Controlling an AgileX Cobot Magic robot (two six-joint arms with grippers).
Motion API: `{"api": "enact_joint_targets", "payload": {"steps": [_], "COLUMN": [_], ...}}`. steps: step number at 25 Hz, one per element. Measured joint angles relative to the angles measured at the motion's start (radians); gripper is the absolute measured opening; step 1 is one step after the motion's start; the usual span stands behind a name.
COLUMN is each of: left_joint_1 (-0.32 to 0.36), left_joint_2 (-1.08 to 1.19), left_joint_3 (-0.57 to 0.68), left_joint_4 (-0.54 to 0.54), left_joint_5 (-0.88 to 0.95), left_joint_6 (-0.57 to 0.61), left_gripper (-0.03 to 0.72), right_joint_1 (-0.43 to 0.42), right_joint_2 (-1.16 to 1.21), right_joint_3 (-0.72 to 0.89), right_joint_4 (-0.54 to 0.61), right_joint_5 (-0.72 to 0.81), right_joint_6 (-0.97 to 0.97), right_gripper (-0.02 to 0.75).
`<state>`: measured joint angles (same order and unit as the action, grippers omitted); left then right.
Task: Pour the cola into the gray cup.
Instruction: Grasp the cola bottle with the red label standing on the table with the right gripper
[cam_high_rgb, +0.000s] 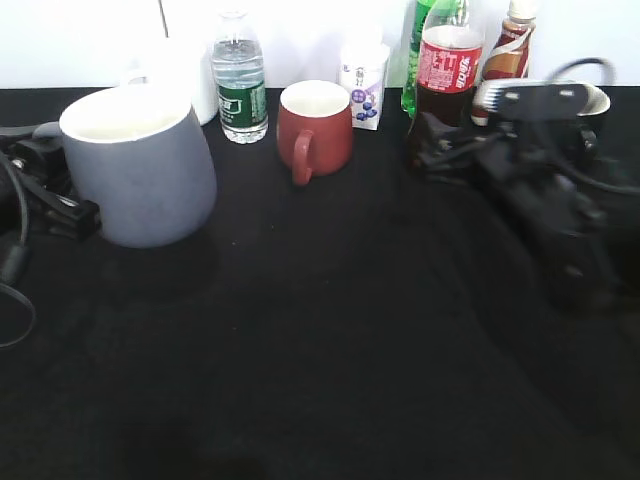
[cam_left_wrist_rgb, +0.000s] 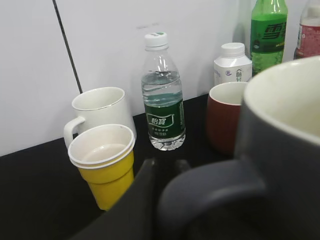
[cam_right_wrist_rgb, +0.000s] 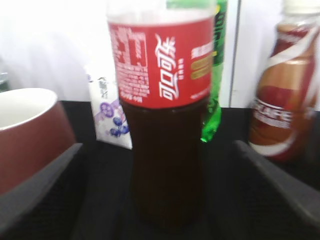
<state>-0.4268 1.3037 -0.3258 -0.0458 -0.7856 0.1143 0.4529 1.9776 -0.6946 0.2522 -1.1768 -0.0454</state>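
Observation:
The cola (cam_high_rgb: 450, 60), a clear bottle of dark liquid with a red label, stands upright at the back right. It fills the right wrist view (cam_right_wrist_rgb: 162, 90). My right gripper (cam_high_rgb: 432, 148) (cam_right_wrist_rgb: 160, 200) is open, with one finger on each side of the bottle's lower body and a gap on both sides. The gray cup (cam_high_rgb: 140, 170) is held up at the left above the black cloth, and its off-white inside looks empty. In the left wrist view the cup (cam_left_wrist_rgb: 285, 150) is close, with its handle toward the camera. My left gripper (cam_high_rgb: 60, 205) (cam_left_wrist_rgb: 165, 172) is closed on that handle.
A red mug (cam_high_rgb: 315, 125), a water bottle (cam_high_rgb: 238, 90) and a small white carton (cam_high_rgb: 364, 90) stand along the back. A white mug (cam_left_wrist_rgb: 100, 107) and a yellow cup (cam_left_wrist_rgb: 105, 170) sit behind the gray cup. A green bottle (cam_right_wrist_rgb: 215, 100), a CAFE bottle (cam_right_wrist_rgb: 285, 100) and a black mug (cam_high_rgb: 592, 100) crowd the cola.

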Motion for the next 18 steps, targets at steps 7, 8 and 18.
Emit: {"api": "enact_joint_targets", "payload": {"steps": [7, 8, 18], "left_joint_1": [0.0, 0.0, 0.0], "left_joint_2": [0.0, 0.0, 0.0], "left_joint_3": [0.0, 0.0, 0.0], "left_joint_4": [0.0, 0.0, 0.009], "left_joint_5": [0.0, 0.0, 0.0], "left_joint_6": [0.0, 0.0, 0.0], "left_gripper": [0.062, 0.062, 0.062], "right_joint_1": [0.0, -0.002, -0.01], "right_joint_2": [0.226, 0.251, 0.337], "right_joint_3": [-0.301, -0.331, -0.461], "right_joint_4": [0.1, 0.103, 0.097], "right_joint_5": [0.049, 0.049, 0.054], "right_joint_6": [-0.019, -0.023, -0.117], "right_gripper": [0.659, 0.655, 0.435]}}
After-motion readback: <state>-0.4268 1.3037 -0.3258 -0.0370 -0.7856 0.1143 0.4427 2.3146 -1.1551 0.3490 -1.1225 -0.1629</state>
